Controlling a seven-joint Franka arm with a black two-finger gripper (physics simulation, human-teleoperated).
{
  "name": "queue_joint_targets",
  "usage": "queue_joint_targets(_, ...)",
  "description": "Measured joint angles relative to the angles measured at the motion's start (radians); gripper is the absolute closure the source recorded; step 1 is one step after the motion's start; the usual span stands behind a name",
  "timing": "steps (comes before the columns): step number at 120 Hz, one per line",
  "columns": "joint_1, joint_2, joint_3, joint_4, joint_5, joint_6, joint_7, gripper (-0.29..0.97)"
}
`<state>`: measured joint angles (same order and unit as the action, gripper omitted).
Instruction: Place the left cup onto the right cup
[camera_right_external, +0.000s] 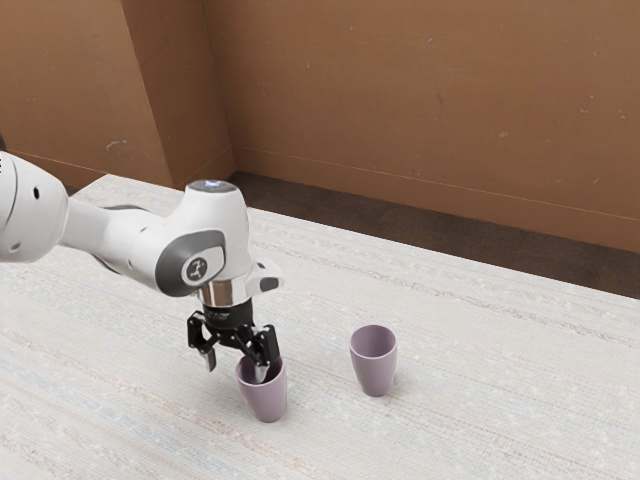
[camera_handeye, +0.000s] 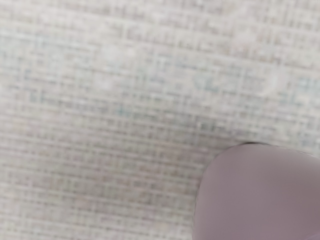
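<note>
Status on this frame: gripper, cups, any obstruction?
Gripper open, straddling rim of left cup. Cup upright on table, not lifted. Right cup upright, apart; nothing between them.

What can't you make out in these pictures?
- Left cup interior, exterior view: hidden by the gripper at its rim.
- Same cup, wrist view: blurred, cut off by the edge.
- Right cup, inside bottom, exterior view: hidden by its own wall.
</note>
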<state>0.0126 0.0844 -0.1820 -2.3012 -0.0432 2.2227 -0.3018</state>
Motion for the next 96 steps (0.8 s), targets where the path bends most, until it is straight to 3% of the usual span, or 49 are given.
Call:
queue_joint_targets(16,-0.002,0.002,0.000,0.001,0.001,0.012,-0.001,0.02)
queue_joint_targets(57,-0.002,0.000,0.000,0.005,0.015,0.023,-0.002,0.45)
queue_joint_targets(96,-0.007,0.000,-0.001,0.011,0.017,0.037,-0.005,0.70)
